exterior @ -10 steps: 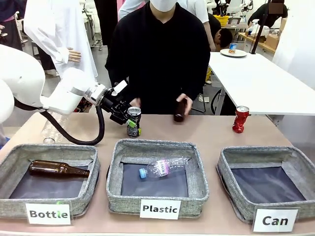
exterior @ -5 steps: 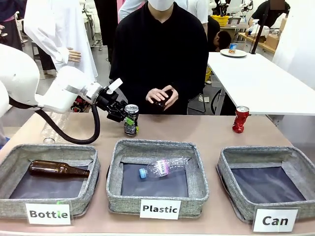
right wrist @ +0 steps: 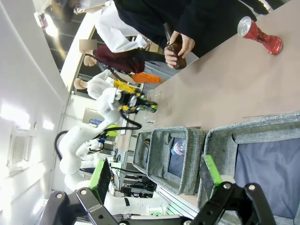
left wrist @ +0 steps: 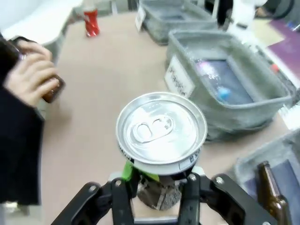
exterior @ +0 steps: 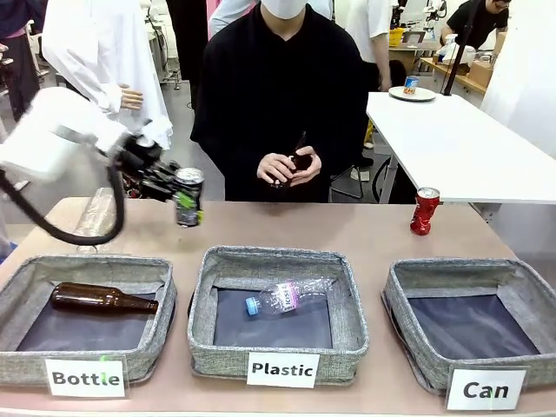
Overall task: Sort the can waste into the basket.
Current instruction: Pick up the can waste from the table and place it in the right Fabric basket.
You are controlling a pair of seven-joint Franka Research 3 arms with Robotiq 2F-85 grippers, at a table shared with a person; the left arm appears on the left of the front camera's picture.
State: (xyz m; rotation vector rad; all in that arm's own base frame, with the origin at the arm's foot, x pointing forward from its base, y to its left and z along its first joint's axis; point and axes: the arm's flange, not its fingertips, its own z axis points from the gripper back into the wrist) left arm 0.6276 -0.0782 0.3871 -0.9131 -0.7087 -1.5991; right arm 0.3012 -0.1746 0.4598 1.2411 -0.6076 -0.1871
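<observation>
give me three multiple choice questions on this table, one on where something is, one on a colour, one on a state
1. The red crushed metal can is: A in a basket; B in a hand; C standing on the tan table.
2. The glass bottle in the grey woven basket labelled Bottle is: A brown; B green; C clear.
3. The left gripper is: A open; B shut on the black-and-silver dented can; C shut on a plastic bottle.
Key: C, it stands behind the basket labelled Can; A, dark brown against the basket floor; B, its fingers clamp the lifted can.
</observation>
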